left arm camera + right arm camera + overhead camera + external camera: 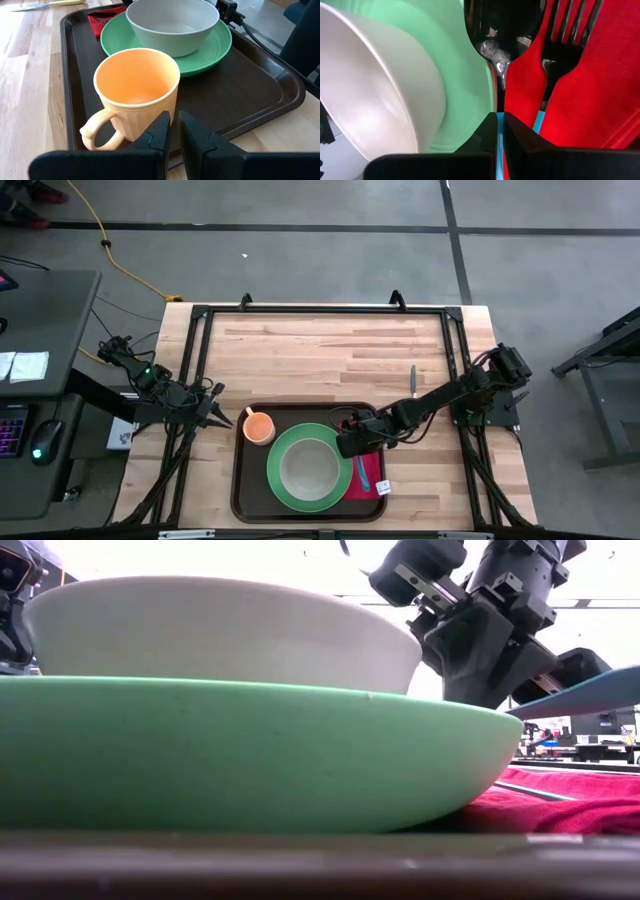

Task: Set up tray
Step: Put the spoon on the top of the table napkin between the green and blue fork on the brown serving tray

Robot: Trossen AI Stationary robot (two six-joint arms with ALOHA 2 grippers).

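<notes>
The dark brown tray [250,480] lies at the table's near edge. On it stand an orange mug [259,427], a green plate [280,442] with a pale bowl [308,468] on it, and a red napkin [372,472] at the plate's right. A fork [570,40] lies on the napkin. My right gripper [347,446] hovers over the napkin's far end, shut on a blue-handled spoon [502,25]. My left gripper [222,419] is slightly open just outside the tray's left rim, pointing at the mug [137,95] without touching it. My right gripper [500,116] pinches the spoon's blue handle [500,140] between its two fingers, which lie along the handle. The shiny spoon bowl points away from the fingers, beside the plate's rim [480,75]. In the low view the blue handle [590,690] shows slanting, clear above the napkin [560,805].
A knife [412,380] lies on the bare wood beyond the tray, near the right arm. The table's black frame rails [320,310] run along the far and side edges. The wide far half of the tabletop [320,350] is open wood.
</notes>
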